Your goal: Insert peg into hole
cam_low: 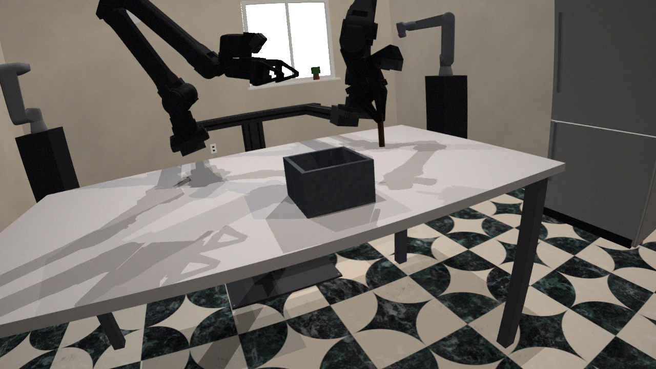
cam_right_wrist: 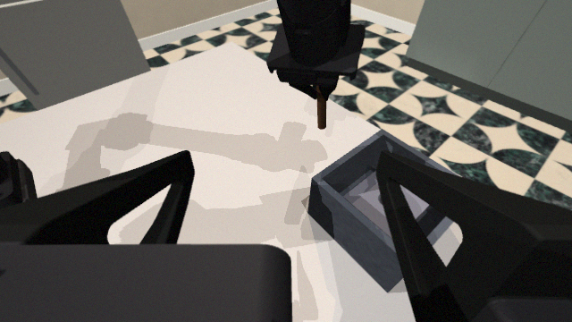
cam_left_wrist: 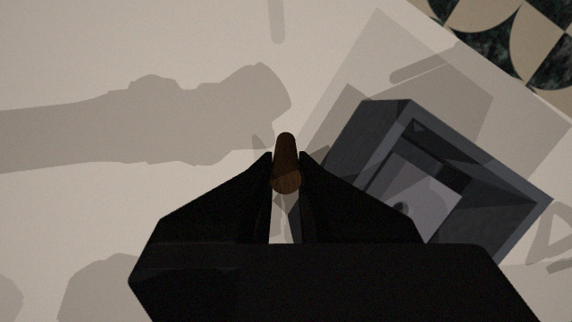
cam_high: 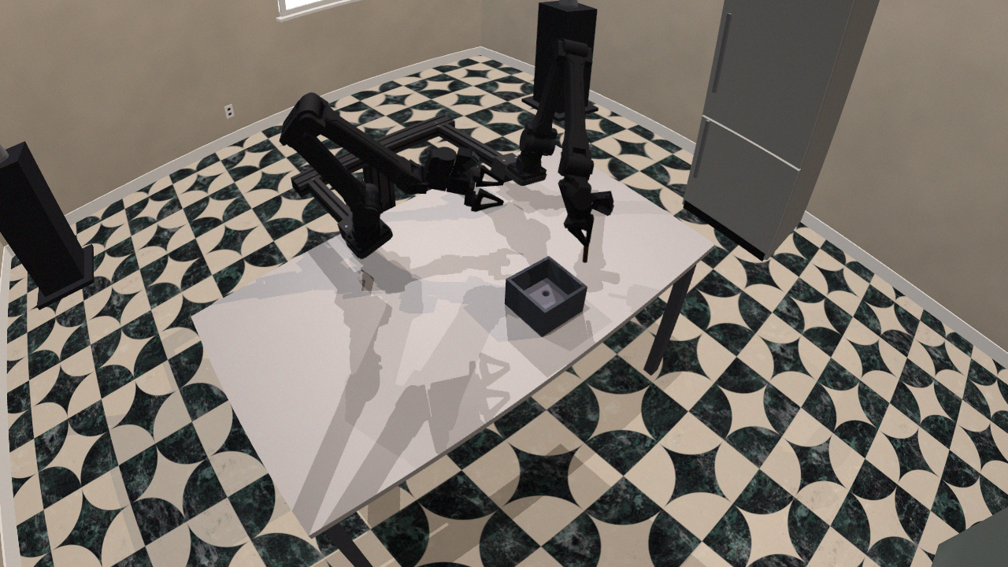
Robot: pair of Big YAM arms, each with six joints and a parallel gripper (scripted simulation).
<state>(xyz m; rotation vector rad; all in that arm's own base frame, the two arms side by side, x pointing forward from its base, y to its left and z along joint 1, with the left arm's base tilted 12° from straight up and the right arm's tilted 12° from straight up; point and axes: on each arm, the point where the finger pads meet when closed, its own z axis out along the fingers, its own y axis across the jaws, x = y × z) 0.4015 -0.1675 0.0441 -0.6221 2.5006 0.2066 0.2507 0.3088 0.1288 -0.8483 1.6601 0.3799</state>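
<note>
Fingers of my left gripper (cam_high: 584, 242) (cam_low: 380, 114) (cam_left_wrist: 285, 155) (cam_right_wrist: 323, 94) are closed on the peg (cam_high: 584, 252) (cam_low: 381, 135) (cam_left_wrist: 285, 156) (cam_right_wrist: 322, 115), one on each side near its upper end. It hangs close to upright, and its lower end looks to be off the table (cam_high: 282, 352) (cam_low: 137, 266) (cam_left_wrist: 89, 45) (cam_right_wrist: 201, 89). In the exterior view that puts it right of centre, above and beyond the box (cam_high: 524, 308) (cam_low: 341, 188) (cam_left_wrist: 357, 134) (cam_right_wrist: 353, 224).

My right gripper (cam_high: 502, 191) (cam_low: 296, 74) (cam_right_wrist: 285, 161) stands wide open with nothing in it, up near the middle of the top view, well away from the peg. I judge it has no part in the next move.

The step in hand, as I read it, is the carry: the grasp is made, the insertion not begun. The plate (cam_high: 531, 292) (cam_left_wrist: 429, 190) (cam_right_wrist: 368, 207) lies inside the box, its hole (cam_high: 545, 293) (cam_left_wrist: 400, 207) (cam_right_wrist: 381, 197) dark and unfilled; my left wrist view shows it right of centre, lower down, partly behind one finger.

Next I should raise the peg enough to clear the box's rim, travel over until it stands above the hole, square it up, and only then lower it. The walls could catch my fingers on the way down, and any lean would set the tip on the plate beside the hole. A firm pinch matters too, since the peg might pivot when it touches.
</note>
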